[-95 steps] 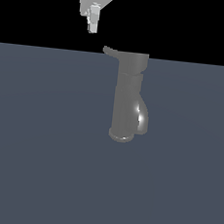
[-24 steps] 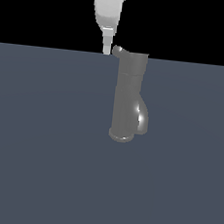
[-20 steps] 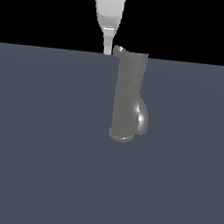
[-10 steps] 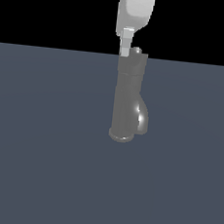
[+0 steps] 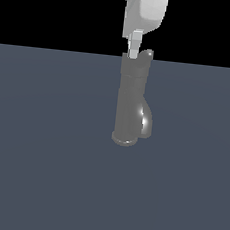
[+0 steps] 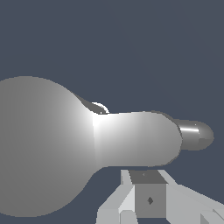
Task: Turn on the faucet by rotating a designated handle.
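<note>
Jaws drawn together, as far as both views show, with nothing between them: the gripper (image 5: 135, 49) works here as a single blunt pusher, its fingertips hanging just beside the handle (image 6: 144, 140), apparently touching its side or a hair off it; the views do not settle which. In the wrist view the gripper (image 6: 148, 199) sits alongside the middle of the lever, between the wide cap and the rounded tip. The handle (image 5: 146, 55) projects sideways from the cap of the faucet (image 5: 131, 98), a tall dark column standing upright on its round flange near the middle of the table (image 5: 42, 154), somewhat nearer the far edge than the near one and well apart from every corner; its shiny spout (image 5: 147, 123) curves out low on the column. The step in hand, judged from this pose, is the sweep of the lever around the column's axis. To do it well, the fingertips should follow an arc centred on the column rather than a straight line, at constant height so they neither ride over the rod nor scrape the cap. Contact nearer the rounded tip would give more leverage, though too near it risks slipping off the end. The push should be slow and steady until the lever has plainly turned.
</note>
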{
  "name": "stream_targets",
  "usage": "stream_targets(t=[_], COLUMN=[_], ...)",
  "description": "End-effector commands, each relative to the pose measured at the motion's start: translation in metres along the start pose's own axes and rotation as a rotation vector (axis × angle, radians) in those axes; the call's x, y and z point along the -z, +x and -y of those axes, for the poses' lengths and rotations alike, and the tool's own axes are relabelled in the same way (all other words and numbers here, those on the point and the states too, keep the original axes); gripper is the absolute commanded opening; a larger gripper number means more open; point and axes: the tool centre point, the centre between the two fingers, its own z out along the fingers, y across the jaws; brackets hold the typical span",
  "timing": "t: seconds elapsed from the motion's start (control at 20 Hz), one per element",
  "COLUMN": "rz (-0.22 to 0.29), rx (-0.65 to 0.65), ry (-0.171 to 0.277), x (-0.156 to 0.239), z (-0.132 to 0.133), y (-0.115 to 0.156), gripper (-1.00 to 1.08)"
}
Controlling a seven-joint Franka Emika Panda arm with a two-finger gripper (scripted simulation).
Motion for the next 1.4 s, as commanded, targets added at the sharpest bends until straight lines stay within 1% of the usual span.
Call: stream_targets(t=[0.0,0.4,0.45,0.5,1.35], rz=[-0.002,-0.002,-0.002,0.006,0.0], rx=[-0.066,-0.094,-0.094,0.001,-0.066], ry=[0.009,0.011,0.011,-0.015,0.003], x=[0.0,0.001,0.001,0.001,0.001], z=[0.002,0.011,0.011,0.011,0.057], y=[0.045,0.09,0.09,0.032,0.087], gripper=[-1.0,-1.0,-1.0,-1.0,-1.0])
